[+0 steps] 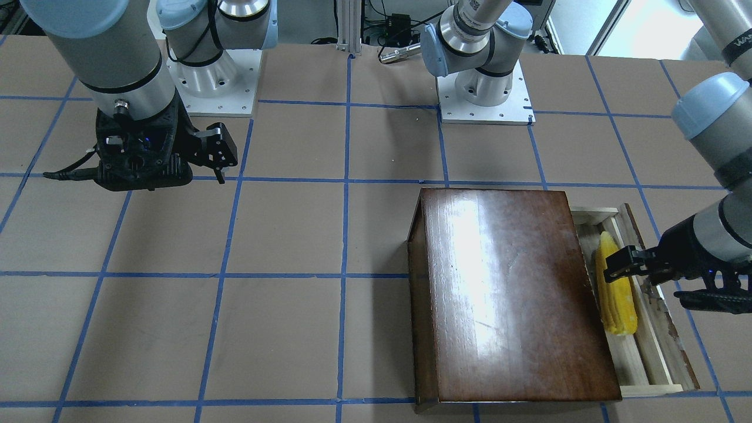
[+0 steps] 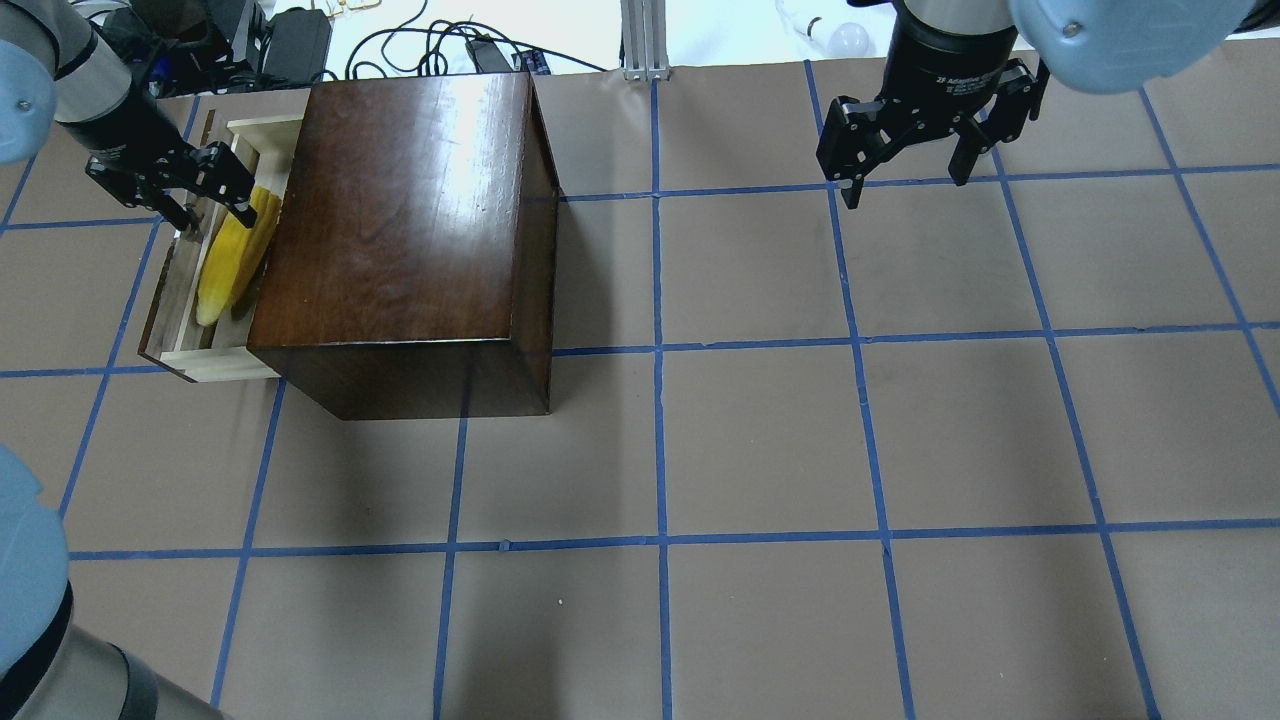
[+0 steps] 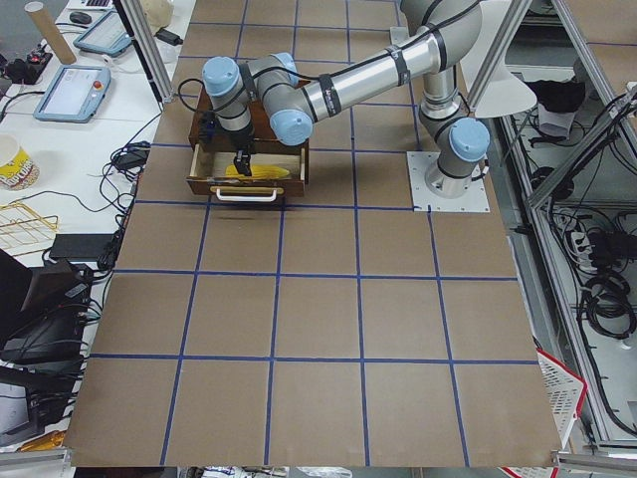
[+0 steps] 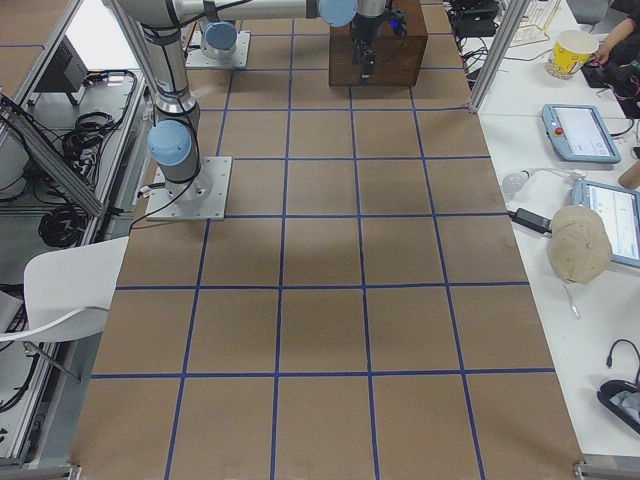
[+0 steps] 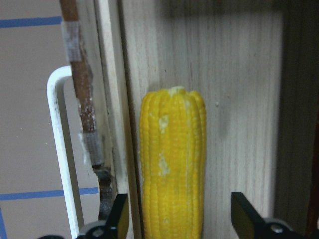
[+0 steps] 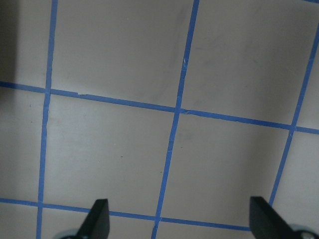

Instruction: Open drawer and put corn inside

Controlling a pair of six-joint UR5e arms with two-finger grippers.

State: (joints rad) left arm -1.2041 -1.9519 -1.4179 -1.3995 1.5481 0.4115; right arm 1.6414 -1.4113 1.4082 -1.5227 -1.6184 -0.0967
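While the corn (image 2: pixel 235 262) is lying lengthwise in the pulled-out drawer (image 2: pixel 215 366), just beside the dark box (image 2: pixel 400 210), the left gripper (image 2: pixel 212 216) is hovering above it, its 2 fingers spread wide and touching neither side. The right gripper (image 2: pixel 908 186) is hanging wide open over the table (image 2: pixel 760 450), well apart.

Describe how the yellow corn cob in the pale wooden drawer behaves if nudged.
The yellow corn cob is rounded, so it probably rolls sideways until the pale wooden drawer stops it. Its kernel rows look moulded and glossy: likely stiff, slightly slippery.
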